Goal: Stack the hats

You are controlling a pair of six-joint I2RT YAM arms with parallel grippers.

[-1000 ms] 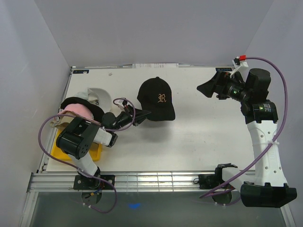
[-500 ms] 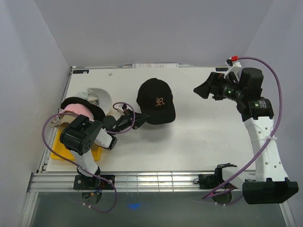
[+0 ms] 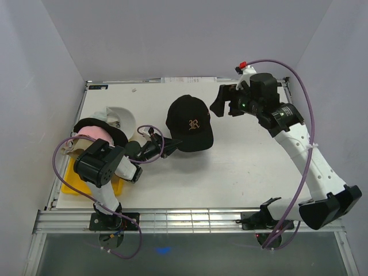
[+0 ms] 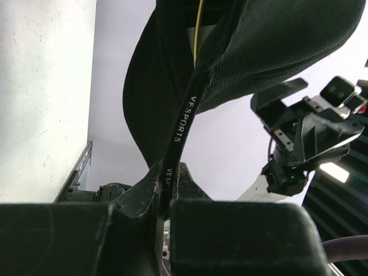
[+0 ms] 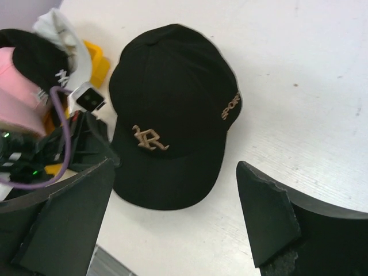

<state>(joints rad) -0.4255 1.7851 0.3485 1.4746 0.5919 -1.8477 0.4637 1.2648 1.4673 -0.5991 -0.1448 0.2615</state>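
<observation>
At the left edge sits a pile topped by the pink cap (image 3: 92, 135). The left gripper (image 3: 168, 140) clamps a printed band of the black monogram cap (image 3: 188, 118) at centre. The right gripper (image 3: 224, 103) hangs upper right, jaws apart, with the cap ahead.

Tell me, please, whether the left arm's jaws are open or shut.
Shut: the left wrist view shows the left gripper clamped on a printed band of the black fabric cap with gold monogram.
</observation>
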